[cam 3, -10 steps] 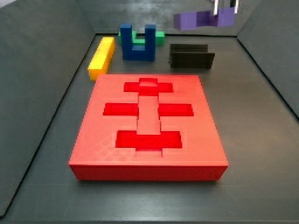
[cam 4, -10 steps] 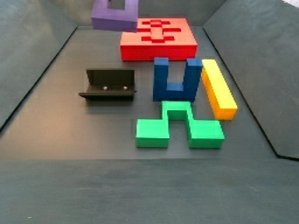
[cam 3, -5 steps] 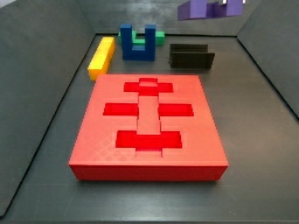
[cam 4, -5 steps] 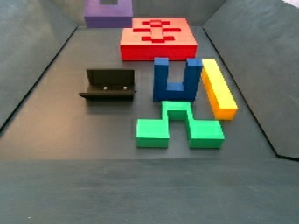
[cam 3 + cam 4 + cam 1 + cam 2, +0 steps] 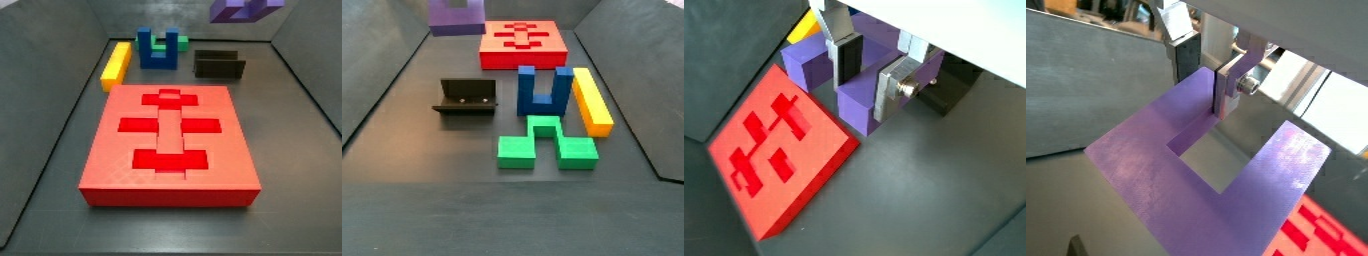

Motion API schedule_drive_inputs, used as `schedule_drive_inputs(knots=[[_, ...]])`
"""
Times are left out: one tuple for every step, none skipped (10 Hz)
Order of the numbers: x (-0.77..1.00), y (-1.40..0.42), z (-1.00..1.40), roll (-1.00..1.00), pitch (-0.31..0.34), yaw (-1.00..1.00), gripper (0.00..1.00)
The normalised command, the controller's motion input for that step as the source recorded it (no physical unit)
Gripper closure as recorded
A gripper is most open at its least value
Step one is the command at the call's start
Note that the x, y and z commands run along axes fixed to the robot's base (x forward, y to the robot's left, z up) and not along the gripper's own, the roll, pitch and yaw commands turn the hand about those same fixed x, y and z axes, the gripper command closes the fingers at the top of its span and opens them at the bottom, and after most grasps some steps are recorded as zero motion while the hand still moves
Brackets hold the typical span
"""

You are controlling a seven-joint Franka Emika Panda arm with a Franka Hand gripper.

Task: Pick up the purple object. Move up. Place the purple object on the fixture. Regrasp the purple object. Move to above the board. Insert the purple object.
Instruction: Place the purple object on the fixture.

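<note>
- No brand, label or writing can be read in any view.
- The gripper (image 5: 867,72) shows only in the wrist views; its silver fingers (image 5: 1229,84) are closed on one prong of the purple object (image 5: 847,75), so the jaws stand narrow, holding the piece.
- In both side views the purple object (image 5: 246,8) hangs high in the air at the frame's upper edge, cut off, with the fingers out of sight; it is well above the floor (image 5: 422,150).
- In a wrist view the purple object (image 5: 1200,160) lies roughly flat, its two prongs and square notch opening toward the fingers; the side views do not show which way it points.
- In a side view the board (image 5: 168,140) lies in the middle of the floor with its long axis running from 12 to 6 o'clock; the fixture (image 5: 219,64) stands beyond it at about 1 o'clock, the blue block (image 5: 162,47) with the green piece behind it at 12, the yellow bar (image 5: 116,63) at 11.
- Both side views show a green piece (image 5: 544,143), lying on the floor just behind the blue block in one and just in front of it in the other.
- There the fixture (image 5: 469,98) stands at 9 o'clock of the blue block and the board (image 5: 523,41) is far back.
</note>
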Motion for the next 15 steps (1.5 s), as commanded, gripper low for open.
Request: schedule_drive_inputs(knots=[[0.67, 0.21, 0.03, -0.44, 0.143, -0.25, 1.0], [0.66, 0.0, 0.0, -0.02, 0.169, -0.26, 1.0], [0.67, 0.08, 0.0, 0.09, 0.237, -0.33, 1.0], [0.65, 0.09, -0.04, 0.22, 0.269, -0.33, 1.0], [0.63, 0.12, -0.07, 0.14, 0.24, -0.28, 1.0], [0.62, 0.18, -0.11, -0.18, 0.109, -0.19, 1.0], [0.53, 0.2, -0.12, -0.56, 0.0, -0.16, 1.0], [0.48, 0.26, -0.14, -0.77, 0.0, -0.17, 1.0], [0.5, 0.27, -0.18, -0.77, -0.003, -0.19, 1.0], [0.53, 0.28, -0.15, -0.69, 0.0, -0.18, 1.0], [0.51, 0.27, -0.06, -0.35, 0.02, -0.12, 1.0], [0.49, 0.27, -0.09, -0.03, 0.091, -0.1, 1.0], [0.52, 0.27, -0.14, 0.0, 0.137, -0.1, 1.0], [0.49, 0.23, -0.19, 0.04, 0.151, -0.09, 1.0], [0.41, 0.17, -0.27, 0.07, 0.109, -0.07, 1.0]])
